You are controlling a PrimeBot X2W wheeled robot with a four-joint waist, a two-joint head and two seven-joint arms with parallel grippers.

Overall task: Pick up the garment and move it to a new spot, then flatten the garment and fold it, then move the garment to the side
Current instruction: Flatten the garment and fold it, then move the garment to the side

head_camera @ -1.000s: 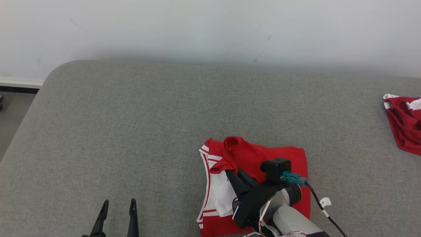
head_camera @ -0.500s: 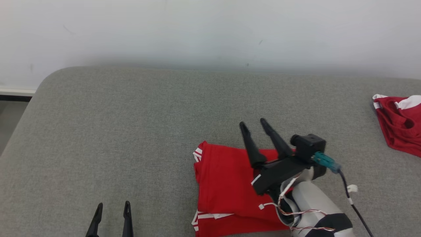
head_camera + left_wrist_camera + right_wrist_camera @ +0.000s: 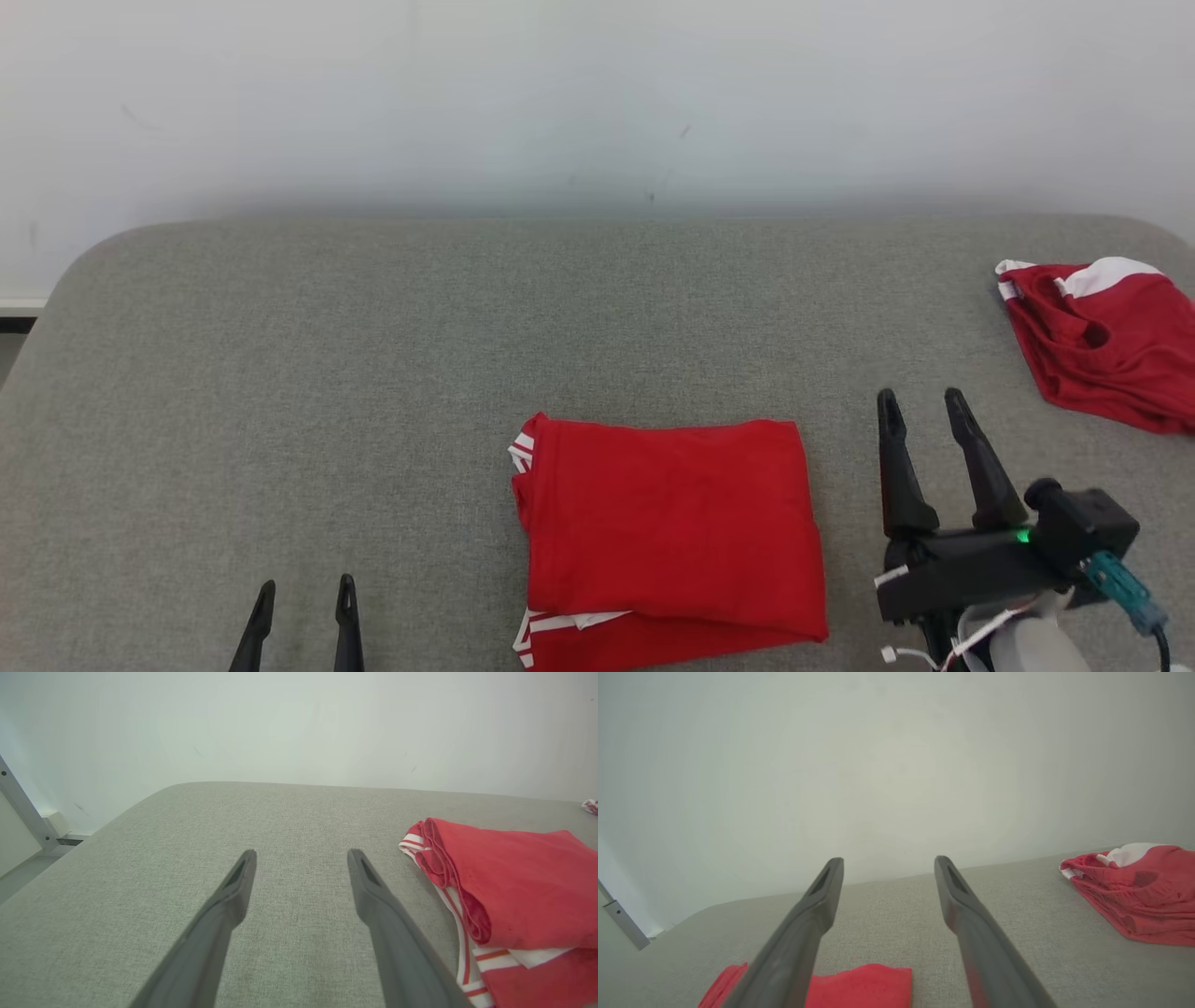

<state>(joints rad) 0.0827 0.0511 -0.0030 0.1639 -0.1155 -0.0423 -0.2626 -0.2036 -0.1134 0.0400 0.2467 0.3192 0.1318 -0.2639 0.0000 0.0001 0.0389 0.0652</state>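
Since a second ago our right gripper (image 3: 920, 399) has let go of the red garment (image 3: 667, 523) and drawn off to its right; the fold it pinched now lies flat. From the head view we see the red garment folded into a neat block on the grey upholstered top (image 3: 373, 373), on the near side and a little right of the middle, with white-striped trim (image 3: 523, 455) at its left edge. Our right gripper stands just beside its right edge, apart from it, fingers spread and empty. Our left gripper (image 3: 306, 586) shows at the near left, well apart from the cloth, fingers spread too. A second red and white garment (image 3: 1097, 345) lies crumpled by the top's right edge, toward the far right corner

From the left wrist view, our left gripper (image 3: 302, 854) holds its fingers wide above grey fabric, the red garment (image 3: 514, 877) to their right, not touching

From the right wrist view, our right gripper (image 3: 888, 861) is spread with nothing between the fingers; the red garment (image 3: 859, 984) lies low at the bottom edge, the second red and white garment (image 3: 1134, 891) off to the right
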